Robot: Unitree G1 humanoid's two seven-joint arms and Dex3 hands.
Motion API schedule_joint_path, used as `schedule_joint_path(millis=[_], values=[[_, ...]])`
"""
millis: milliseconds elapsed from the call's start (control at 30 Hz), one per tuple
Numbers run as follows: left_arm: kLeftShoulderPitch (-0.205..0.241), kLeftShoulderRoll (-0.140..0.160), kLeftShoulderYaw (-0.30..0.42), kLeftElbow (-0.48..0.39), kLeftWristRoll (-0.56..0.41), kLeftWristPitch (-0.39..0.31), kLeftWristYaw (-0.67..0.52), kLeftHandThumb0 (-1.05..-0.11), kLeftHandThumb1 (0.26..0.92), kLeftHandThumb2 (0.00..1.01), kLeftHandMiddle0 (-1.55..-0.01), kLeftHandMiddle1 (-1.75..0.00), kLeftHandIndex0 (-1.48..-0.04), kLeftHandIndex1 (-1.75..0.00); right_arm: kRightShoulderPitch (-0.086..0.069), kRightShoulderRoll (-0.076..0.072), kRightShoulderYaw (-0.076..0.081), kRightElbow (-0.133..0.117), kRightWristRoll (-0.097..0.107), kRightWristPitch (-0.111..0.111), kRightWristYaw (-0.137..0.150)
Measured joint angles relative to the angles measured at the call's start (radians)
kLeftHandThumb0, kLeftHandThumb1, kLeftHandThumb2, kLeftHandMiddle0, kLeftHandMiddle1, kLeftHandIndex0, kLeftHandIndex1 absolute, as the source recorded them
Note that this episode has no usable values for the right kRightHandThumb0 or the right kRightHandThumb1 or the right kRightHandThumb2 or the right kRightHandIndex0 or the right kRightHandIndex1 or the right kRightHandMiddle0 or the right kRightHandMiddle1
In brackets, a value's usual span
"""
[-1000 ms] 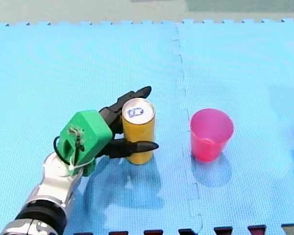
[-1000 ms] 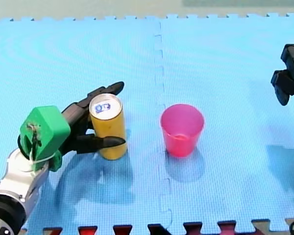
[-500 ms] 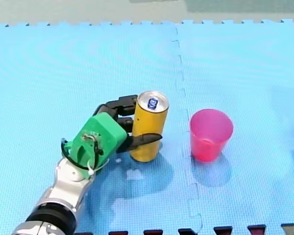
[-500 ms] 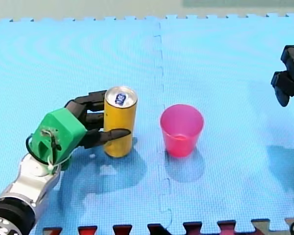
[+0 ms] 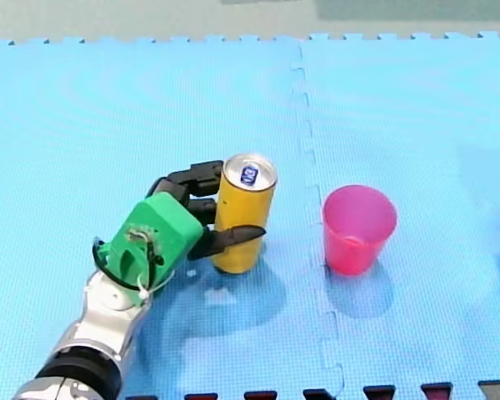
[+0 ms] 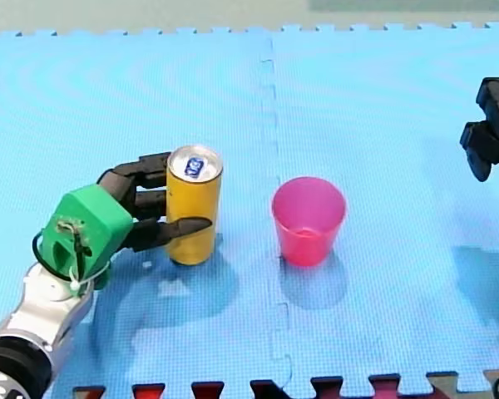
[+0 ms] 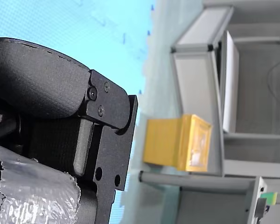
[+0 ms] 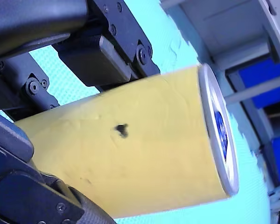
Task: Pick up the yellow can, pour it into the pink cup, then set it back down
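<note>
The tall yellow metal can (image 5: 243, 215) is grasped upright at its middle by the left hand (image 5: 190, 218), black fingers (image 5: 237, 235) clenched round it; whether its base is clear of the blue foam mat (image 5: 417, 108) cannot be told; the pink plastic cup (image 5: 358, 229) stands near, to its right, apart from it. The can is best raised straight, carried above the cup's rim, and only there tipped slowly, so the cup is not knocked. The right hand (image 6: 491, 125) is seen at the mat's right edge, holding nothing; its state cannot be told.
</note>
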Motion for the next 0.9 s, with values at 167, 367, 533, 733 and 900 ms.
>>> schedule_joint_path(millis=[167, 367, 533, 733, 900], values=[[-0.003, -0.023, 0.063, -0.033, -0.093, -0.007, -0.056, -0.393, 0.770, 0.00, -1.40, -0.03, -1.25, 0.00, 0.000, 0.002, 0.002, 0.000, 0.000, 0.000, -0.002], [-0.016, -0.036, 0.086, -0.090, -0.115, -0.008, -0.030, -0.396, 0.770, 0.00, -1.40, -0.02, -1.25, 0.00, 0.000, 0.004, 0.005, 0.000, -0.001, 0.000, -0.005], [-0.026, -0.047, 0.069, -0.135, -0.073, -0.011, 0.045, -0.392, 0.769, 0.00, -1.41, -0.01, -1.24, 0.00, 0.000, 0.008, 0.006, 0.000, -0.001, 0.000, -0.004], [-0.027, -0.050, 0.041, -0.158, -0.014, -0.013, 0.112, -0.366, 0.761, 0.00, -1.41, -0.01, -1.24, 0.00, 0.000, 0.012, 0.000, 0.001, 0.007, 0.005, 0.008], [-0.037, -0.030, 0.002, -0.142, 0.080, -0.051, 0.214, -0.361, 0.758, 0.00, -1.41, -0.01, -1.24, 0.00, -0.002, 0.016, -0.013, 0.001, 0.023, 0.013, 0.020]])
